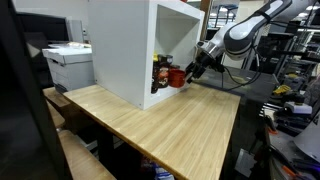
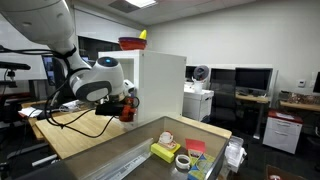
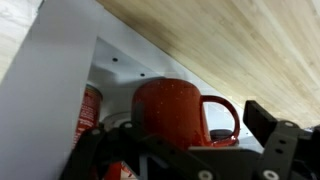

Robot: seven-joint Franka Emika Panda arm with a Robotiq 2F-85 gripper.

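- Your gripper [image 1: 192,68] has its jaws spread wide, holding nothing.
- The red mug [image 3: 175,110] sits at the mouth of the white cabinet [image 1: 125,50], straight ahead between the fingers, with its handle [image 3: 228,115] toward the wrist frame's right.
- The arm [image 1: 250,25] reaches in from the upper right in an exterior view, wrist tilted steeply downward.

A cabinet [image 1: 125,50] is seen on the surface [image 1: 170,125]. A mug [image 1: 176,76] is set inside its open side, the tool [image 1: 192,70] at the mug's three o'clock. In the wrist view, a can [image 3: 90,110] is found at the mug's nine o'clock.
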